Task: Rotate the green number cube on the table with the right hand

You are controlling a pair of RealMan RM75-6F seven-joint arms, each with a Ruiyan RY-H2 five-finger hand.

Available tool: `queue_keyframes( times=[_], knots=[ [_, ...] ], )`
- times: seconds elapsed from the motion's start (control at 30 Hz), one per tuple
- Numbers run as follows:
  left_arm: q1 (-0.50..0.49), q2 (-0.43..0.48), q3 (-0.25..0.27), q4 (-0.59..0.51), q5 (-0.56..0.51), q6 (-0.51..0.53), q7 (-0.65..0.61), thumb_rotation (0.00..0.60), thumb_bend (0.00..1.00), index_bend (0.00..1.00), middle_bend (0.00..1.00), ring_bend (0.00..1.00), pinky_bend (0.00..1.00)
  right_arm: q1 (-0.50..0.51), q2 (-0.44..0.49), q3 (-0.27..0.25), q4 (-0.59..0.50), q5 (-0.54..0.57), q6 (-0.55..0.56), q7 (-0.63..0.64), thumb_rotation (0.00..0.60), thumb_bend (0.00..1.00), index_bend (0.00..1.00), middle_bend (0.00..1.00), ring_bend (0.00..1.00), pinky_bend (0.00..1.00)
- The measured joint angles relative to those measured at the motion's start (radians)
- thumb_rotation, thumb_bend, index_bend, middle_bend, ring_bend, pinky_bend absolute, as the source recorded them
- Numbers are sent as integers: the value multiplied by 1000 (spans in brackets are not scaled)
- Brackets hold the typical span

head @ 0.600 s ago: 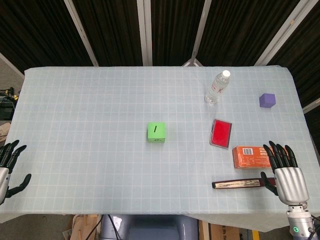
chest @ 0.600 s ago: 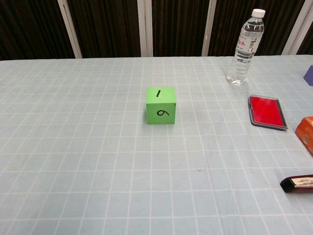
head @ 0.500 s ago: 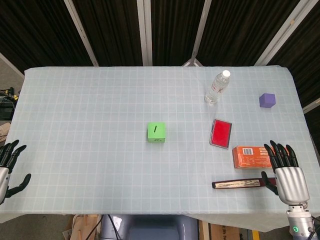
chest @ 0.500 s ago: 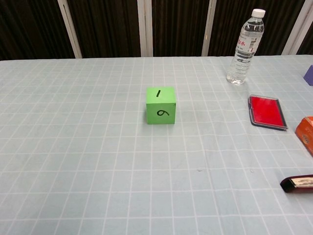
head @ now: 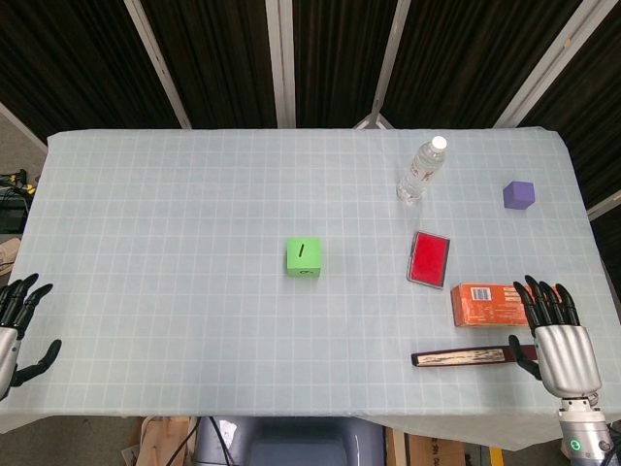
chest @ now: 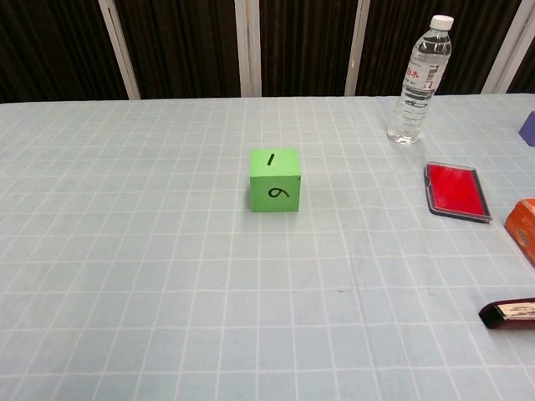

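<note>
**Green cube sitting alone mid-counter, both hands waiting at the near edge**

The green number cube point(head: 303, 257) is sitting near the middle of the counter point(head: 175, 214), showing a "1" on top. The right hand point(head: 555, 335) is hovering at the near right corner, fingers spread and grasping nothing, just beside the orange box point(head: 488, 304) and well apart from the cube. The left hand point(head: 17, 330) is hanging released at the near left edge.

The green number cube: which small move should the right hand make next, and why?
Probably reach the right hand left and forward toward the green number cube. The hand is open at the table's near right edge, far from the cube, which sits untouched mid-table; the orange box lies close beside it.
</note>
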Motion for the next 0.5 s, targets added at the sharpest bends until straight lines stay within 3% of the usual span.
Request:
queue_keyframes(
  times=[0.13, 0.3, 0.5],
  knots=[
    [4, 0, 6, -4, 23, 14, 4, 600, 431, 129, 0, 0, 41, 9, -1, 7, 9, 1, -30, 7, 600, 417, 44, 185, 193, 35],
    [7, -2, 8, -3, 23, 16, 9, 600, 432, 129, 0, 0, 41, 39, -3, 33, 13, 6, -66, 16, 600, 417, 47, 324, 337, 229],
    [4, 2, -3, -3, 2, 10, -2, 600, 432, 128, 0, 0, 41, 139, 25, 93, -33, 51, -211, -40, 600, 418, 79, 648, 655, 532]
  ],
)
